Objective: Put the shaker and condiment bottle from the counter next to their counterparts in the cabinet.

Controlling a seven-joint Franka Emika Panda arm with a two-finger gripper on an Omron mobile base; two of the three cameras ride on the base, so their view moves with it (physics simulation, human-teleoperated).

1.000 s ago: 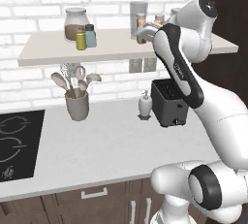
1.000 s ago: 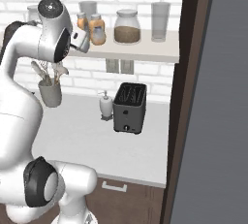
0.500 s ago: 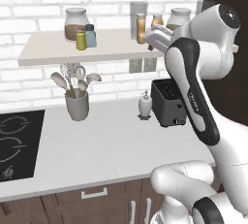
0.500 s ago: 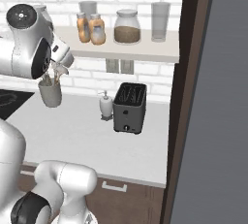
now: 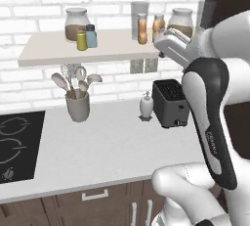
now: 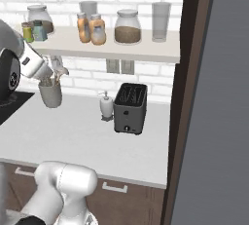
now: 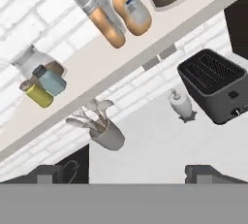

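On the cabinet shelf (image 5: 53, 55) the yellow-green shaker (image 5: 81, 40) stands touching the teal-blue shaker (image 5: 91, 36); the hand view shows the pair too, shaker (image 7: 38, 95) and teal one (image 7: 50, 80). Further right, two orange bottles (image 5: 142, 28) (image 5: 158, 26) stand side by side, and I cannot tell the condiment bottle from its twin. The hand view shows the two bottles (image 7: 108, 26) (image 7: 133, 9) leaning across its top. My gripper (image 5: 163, 47) hangs in front of the shelf edge, below the bottles, open and holding nothing (image 7: 125, 173). The pale counter (image 5: 112, 146) lies beneath.
A black toaster (image 5: 171, 102) and a white soap dispenser (image 5: 146, 106) stand at the back of the counter, a utensil crock (image 5: 78, 105) to their left, a cooktop (image 5: 17, 144) at far left. Glass jars (image 5: 76, 23) (image 5: 181, 22) sit on the shelf. A dark tall panel (image 6: 214, 97) bounds the right.
The hand has drawn back from the orange bottles, down and away from the shelf, with its jaws still open. The bottles and shakers have not moved.
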